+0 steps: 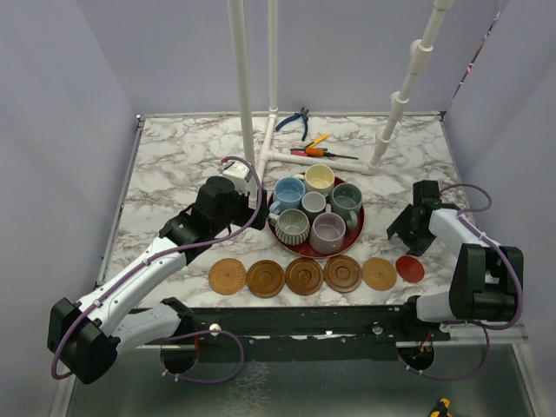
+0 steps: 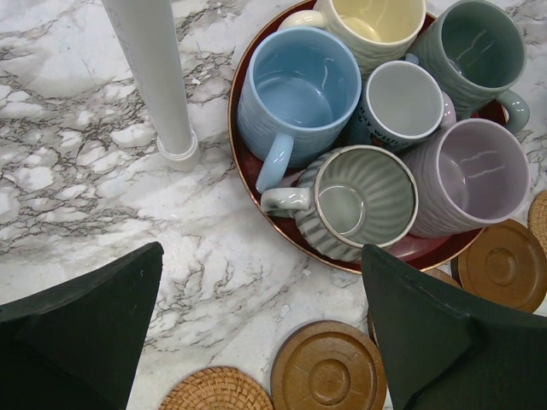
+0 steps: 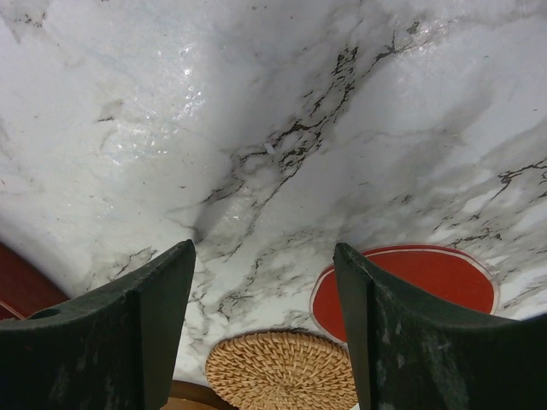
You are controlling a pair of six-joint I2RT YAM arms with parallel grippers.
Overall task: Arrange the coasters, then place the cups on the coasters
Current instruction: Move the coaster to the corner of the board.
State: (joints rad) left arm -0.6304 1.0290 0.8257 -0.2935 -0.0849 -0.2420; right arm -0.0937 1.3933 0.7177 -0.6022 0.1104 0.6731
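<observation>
Several coasters lie in a row near the front edge: a woven one, three wooden ones, another woven one and a small red one. Several cups crowd the red tray: blue, cream, pale grey, grey-green, ribbed and lavender. My left gripper hangs open over bare marble just left of the tray. My right gripper is open and empty over bare marble just behind the woven coaster and red coaster.
A white pipe post stands close to the tray's left side, part of a pipe frame at the back. Blue pliers and an orange-handled screwdriver lie behind it. The coaster row runs just inside the table's front edge.
</observation>
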